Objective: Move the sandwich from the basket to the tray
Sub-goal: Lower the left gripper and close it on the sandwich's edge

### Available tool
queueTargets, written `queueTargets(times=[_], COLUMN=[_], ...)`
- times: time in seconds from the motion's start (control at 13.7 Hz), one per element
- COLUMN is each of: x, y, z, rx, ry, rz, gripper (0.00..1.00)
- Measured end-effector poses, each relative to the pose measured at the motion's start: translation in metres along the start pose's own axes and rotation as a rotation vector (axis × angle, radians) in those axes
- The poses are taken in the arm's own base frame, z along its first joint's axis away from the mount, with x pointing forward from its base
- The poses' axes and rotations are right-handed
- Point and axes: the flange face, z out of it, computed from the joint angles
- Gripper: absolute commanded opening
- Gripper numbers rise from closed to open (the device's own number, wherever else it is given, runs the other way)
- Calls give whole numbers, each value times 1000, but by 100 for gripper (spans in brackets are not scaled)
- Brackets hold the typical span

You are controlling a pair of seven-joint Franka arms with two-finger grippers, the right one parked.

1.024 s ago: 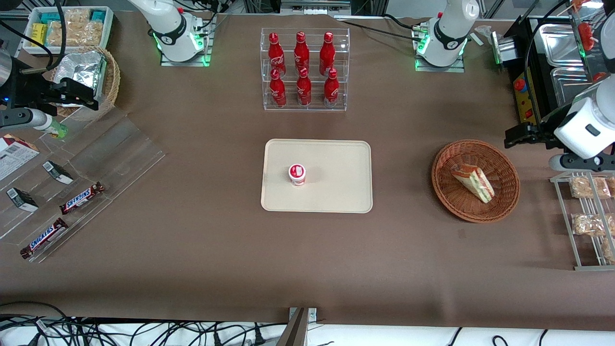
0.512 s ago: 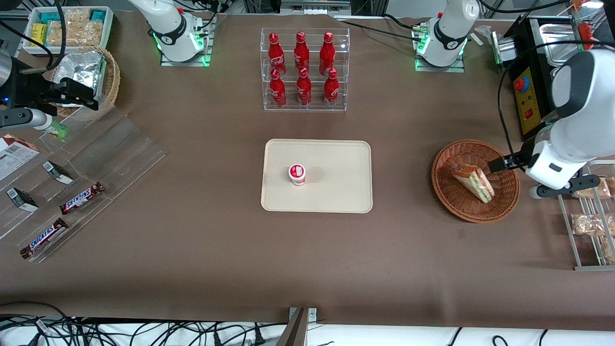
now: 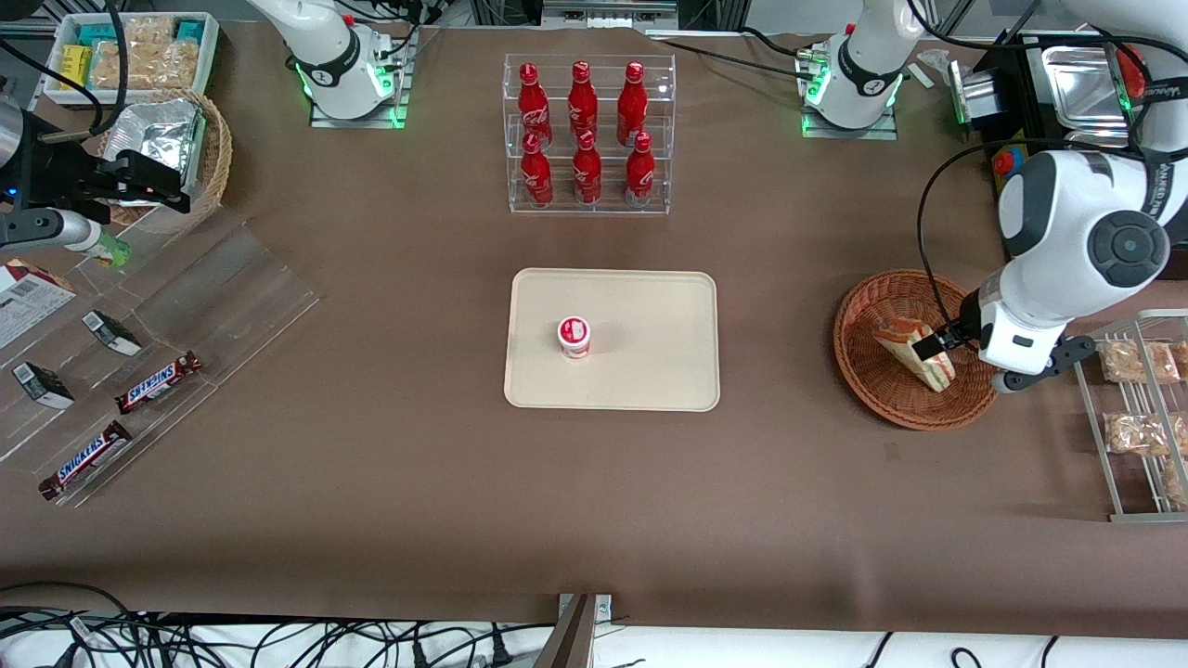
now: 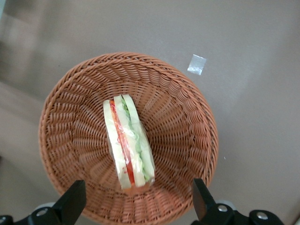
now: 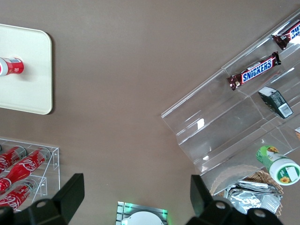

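Change: the working arm has swung in from the counter's edge and come down over the basket (image 3: 919, 349); sandwich, tray and cup lie just as they did a second ago.

Front view, end effector (image 3: 931, 346): above the basket, its dark tips over the sandwich (image 3: 913, 350), nearer the working arm's end of it. Looks like an approach, not a grasp.

Front view, tray (image 3: 613, 340): mid-counter, well apart from the basket, toward the parked arm's end. A small red-and-white cup (image 3: 574, 336) stands on it; bare cream surface remains beside the cup, which is likely where the sandwich should go.

Front view, bottle rack (image 3: 588, 134): farther from the camera than the tray, clear of the carry path.

Left wrist view, sandwich (image 4: 128, 143): standing in the basket's (image 4: 197, 117) bowl with both bread faces upright, filling edge up, long axis running between the two fingers (image 4: 70, 204).

Left wrist view, end effector (image 4: 136, 206): fingers spread wide, one each side of the sandwich, touching nothing. The spread suits closing across the two bread faces.

Right wrist view: tray corner (image 5: 37, 70) and cup (image 5: 10, 66), red bottles and the clear snack rack; nothing of the grasp.

Task state: sandwich not yet lifted.
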Motion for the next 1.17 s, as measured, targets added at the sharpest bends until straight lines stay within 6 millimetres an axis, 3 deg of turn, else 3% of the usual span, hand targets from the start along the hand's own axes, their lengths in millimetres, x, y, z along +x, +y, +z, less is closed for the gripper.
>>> queueTargets(times=[0.37, 0.95, 1.1, 1.17], x=[-20, -30, -31, -31], y=[-6, -20, -19, -19], z=[47, 95, 106, 109], rx=[7, -10, -7, -7], ry=[69, 62, 52, 50], rz=[-60, -93, -100, -101], gripper=[100, 100, 41, 19])
